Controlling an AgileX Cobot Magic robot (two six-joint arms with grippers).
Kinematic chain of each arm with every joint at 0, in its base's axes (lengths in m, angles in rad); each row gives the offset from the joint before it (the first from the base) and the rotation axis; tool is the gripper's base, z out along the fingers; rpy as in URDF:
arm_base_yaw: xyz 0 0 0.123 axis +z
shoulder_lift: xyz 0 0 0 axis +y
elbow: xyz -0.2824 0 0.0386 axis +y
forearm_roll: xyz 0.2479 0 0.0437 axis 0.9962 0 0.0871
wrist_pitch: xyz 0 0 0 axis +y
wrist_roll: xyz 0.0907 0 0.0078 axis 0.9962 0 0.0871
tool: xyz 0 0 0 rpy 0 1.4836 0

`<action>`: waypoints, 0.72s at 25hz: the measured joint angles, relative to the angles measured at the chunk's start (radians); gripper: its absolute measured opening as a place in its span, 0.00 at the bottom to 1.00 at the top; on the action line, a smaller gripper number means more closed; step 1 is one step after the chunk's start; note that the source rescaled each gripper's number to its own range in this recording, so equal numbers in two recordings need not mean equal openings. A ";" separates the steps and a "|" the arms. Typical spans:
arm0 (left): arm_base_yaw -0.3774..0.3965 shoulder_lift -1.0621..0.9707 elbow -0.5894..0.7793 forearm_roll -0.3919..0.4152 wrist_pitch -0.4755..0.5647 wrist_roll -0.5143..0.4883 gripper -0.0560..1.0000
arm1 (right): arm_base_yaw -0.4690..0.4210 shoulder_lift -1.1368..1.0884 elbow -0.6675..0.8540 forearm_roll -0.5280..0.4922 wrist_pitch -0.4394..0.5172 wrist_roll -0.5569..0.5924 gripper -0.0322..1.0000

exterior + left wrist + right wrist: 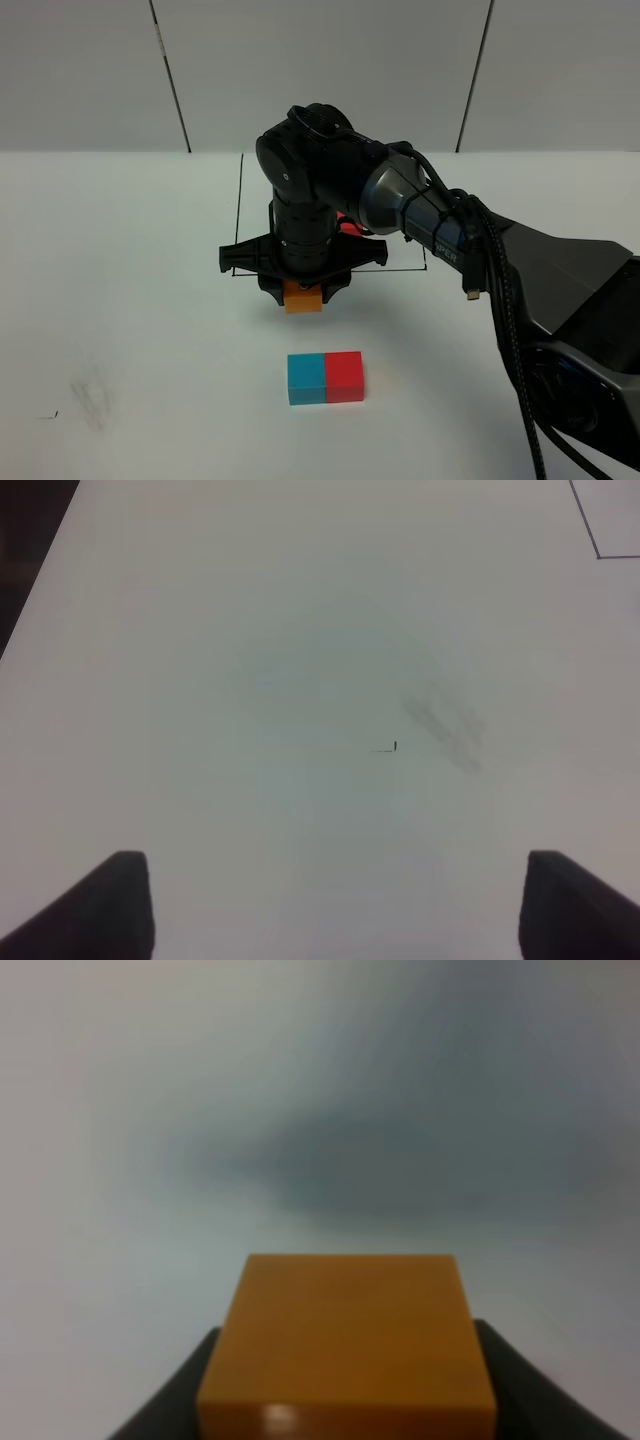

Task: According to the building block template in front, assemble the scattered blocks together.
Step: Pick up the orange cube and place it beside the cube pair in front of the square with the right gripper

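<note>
So the orange cube (303, 298) sat pinched in the right gripper (303, 292), jaws closed snug on its sides, held above the white table (130, 300). Blue (305, 378) and red (344, 375) cubes sat touching, nearer the camera. The left gripper (335, 905) hung wide open, holding nothing. The template's black outline (240, 215) peeked out behind the arm.

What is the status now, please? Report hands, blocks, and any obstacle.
Right hand shut on orange block, held above the table. Left hand open, empty. Cyan-blue block and red block joined side by side. No obstacle between.
</note>
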State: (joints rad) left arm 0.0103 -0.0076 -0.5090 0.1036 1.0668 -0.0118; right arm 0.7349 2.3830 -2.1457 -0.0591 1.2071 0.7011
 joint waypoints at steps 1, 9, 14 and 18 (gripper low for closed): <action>0.000 0.000 0.000 0.000 0.000 0.000 0.80 | -0.003 0.000 0.010 0.000 0.000 0.001 0.06; 0.000 0.000 0.000 0.000 0.000 0.000 0.80 | -0.016 0.001 0.050 0.003 0.006 0.004 0.06; 0.000 0.000 0.000 0.000 0.000 0.000 0.80 | -0.016 0.026 0.060 0.044 0.005 0.000 0.06; 0.000 0.000 0.000 0.000 0.000 0.000 0.80 | -0.013 0.055 0.066 0.072 0.005 -0.039 0.06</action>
State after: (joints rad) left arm 0.0103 -0.0076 -0.5090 0.1036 1.0668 -0.0118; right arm 0.7220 2.4378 -2.0798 0.0125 1.2119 0.6619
